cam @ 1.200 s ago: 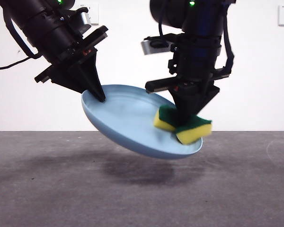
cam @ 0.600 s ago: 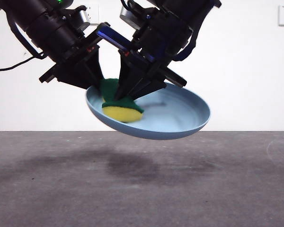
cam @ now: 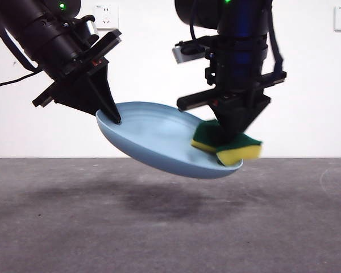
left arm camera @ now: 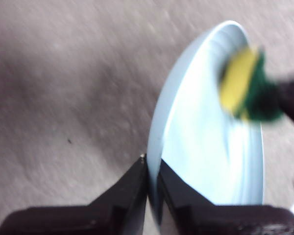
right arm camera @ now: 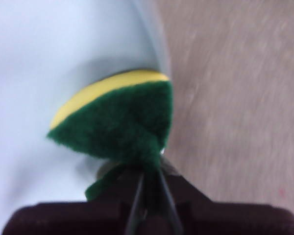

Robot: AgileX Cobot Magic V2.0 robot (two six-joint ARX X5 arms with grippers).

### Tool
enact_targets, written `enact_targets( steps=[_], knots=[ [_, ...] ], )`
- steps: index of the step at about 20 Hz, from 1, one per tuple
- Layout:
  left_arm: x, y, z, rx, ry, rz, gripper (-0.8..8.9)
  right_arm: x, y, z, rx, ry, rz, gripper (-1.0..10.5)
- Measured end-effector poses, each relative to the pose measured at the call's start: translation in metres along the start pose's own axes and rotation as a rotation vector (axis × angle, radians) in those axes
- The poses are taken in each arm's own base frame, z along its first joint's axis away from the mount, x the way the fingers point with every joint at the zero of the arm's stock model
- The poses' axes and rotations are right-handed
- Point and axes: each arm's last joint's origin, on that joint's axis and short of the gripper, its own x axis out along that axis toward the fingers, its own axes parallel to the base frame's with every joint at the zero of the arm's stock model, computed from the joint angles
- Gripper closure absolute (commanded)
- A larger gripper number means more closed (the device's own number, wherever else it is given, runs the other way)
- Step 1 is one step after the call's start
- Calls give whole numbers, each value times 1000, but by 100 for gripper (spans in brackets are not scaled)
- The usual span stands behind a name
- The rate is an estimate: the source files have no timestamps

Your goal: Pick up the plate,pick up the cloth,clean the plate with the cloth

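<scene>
The plate (cam: pixel 159 142) is up in the air over the table (cam: pixel 170 227), tilted, low edge to the right, shadow on the grey top under it. Nearest thing on it is the cloth (cam: pixel 227 145), really a yellow sponge w/ green scour layer, now at the plate's low right rim, partly hanging over the edge. Half a sec ago it sat at the upper left of the plate, close by my other gripper, and the plate was tipped less steeply, right edge still a bit lower; a full sec ago it was at the right rim, about where it is now. So I read that as one full wipe stroke across and back: cleaning is under way, both picks done; judging only by this, more strokes could follow. My right gripper (cam: pixel 230 133) comes down from above, jaws pressed nearly together, pinching the sponge by its green layer; right wrist view shows the green pad (right arm camera: pixel 120 125) bunched between the tips, yellow side against the blue plate surface (right arm camera: pixel 49 58). Further left, my left gripper (cam: pixel 115 116) clamps the plate's high left rim, jaws close together w/ only the thin rim (left arm camera: pixel 154 161) between them, as left wrist view shows. Behind all: white wall (cam: pixel 148 57) w/ sockets.
</scene>
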Motion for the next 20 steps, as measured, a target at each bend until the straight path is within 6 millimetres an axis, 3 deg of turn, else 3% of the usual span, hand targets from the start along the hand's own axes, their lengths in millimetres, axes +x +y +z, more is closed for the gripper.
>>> enact_targets(
  steps=[3,5,9,11,13,16,20],
  knots=[
    [0,-1,0,2,7,-31,822,5,-9,17,104,-152,158,963],
    [0,-1,0,4,7,-32,822,2,-8,24,148,-213,360,963],
    [1,-2,2,82,-28,55,822,-5,1,21,126,-163,690,963],
    [2,-1,4,134,-56,210,822,-10,1,12,117,-91,694,963],
    [-1,6,5,160,-67,362,822,-31,-10,11,106,-125,692,963],
    [2,24,10,149,-78,406,822,-68,-31,8,115,-220,616,963],
    [24,57,5,79,-2,431,822,-108,-56,-3,140,-299,455,963]
  ],
)
